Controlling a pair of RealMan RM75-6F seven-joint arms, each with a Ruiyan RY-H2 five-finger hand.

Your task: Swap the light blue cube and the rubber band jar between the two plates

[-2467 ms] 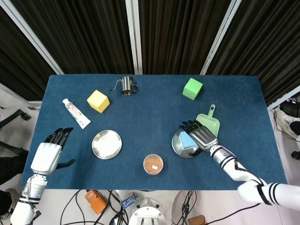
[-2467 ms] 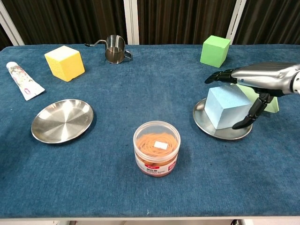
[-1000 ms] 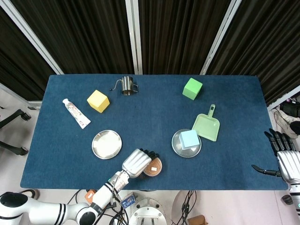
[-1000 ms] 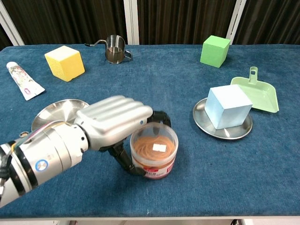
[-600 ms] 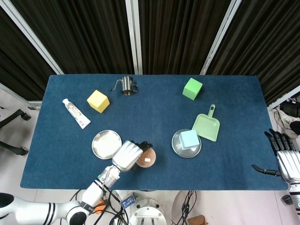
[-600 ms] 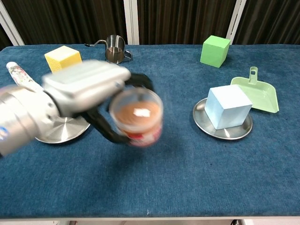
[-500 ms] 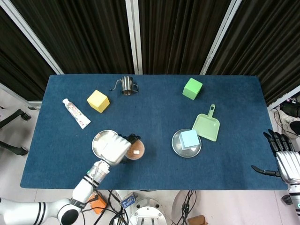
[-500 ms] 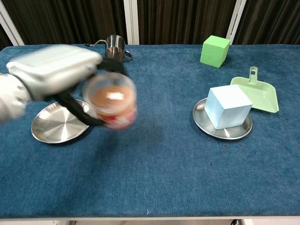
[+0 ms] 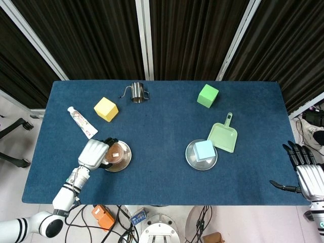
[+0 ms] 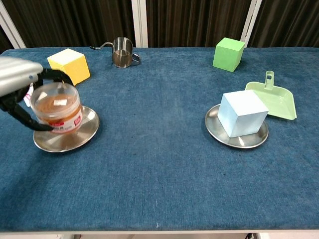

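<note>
My left hand [image 9: 93, 153] [image 10: 17, 82] grips the rubber band jar [image 9: 116, 151] [image 10: 56, 108], a clear tub of orange bands, over the left steel plate [image 9: 121, 164] [image 10: 65, 141]; whether the jar touches the plate I cannot tell. On the right steel plate [image 9: 191, 159] [image 10: 241, 140] sits the light blue cube [image 9: 205, 150] [image 10: 242, 113]. Beyond the table's right edge my right hand [image 9: 307, 176] hangs with fingers spread and nothing in it; the chest view does not show it.
A light green dustpan [image 9: 223, 135] [image 10: 273, 101] lies just behind the right plate. At the back stand a green cube [image 9: 208, 95] [image 10: 229, 54], a small metal pitcher [image 9: 136, 92] [image 10: 121, 51] and a yellow cube [image 9: 106, 109] [image 10: 69, 66]. A white tube [image 9: 81, 121] lies at the left.
My left hand has carried the jar from the table's front middle leftward to over the left plate. My right hand earlier left the cube and withdrew past the right edge.
</note>
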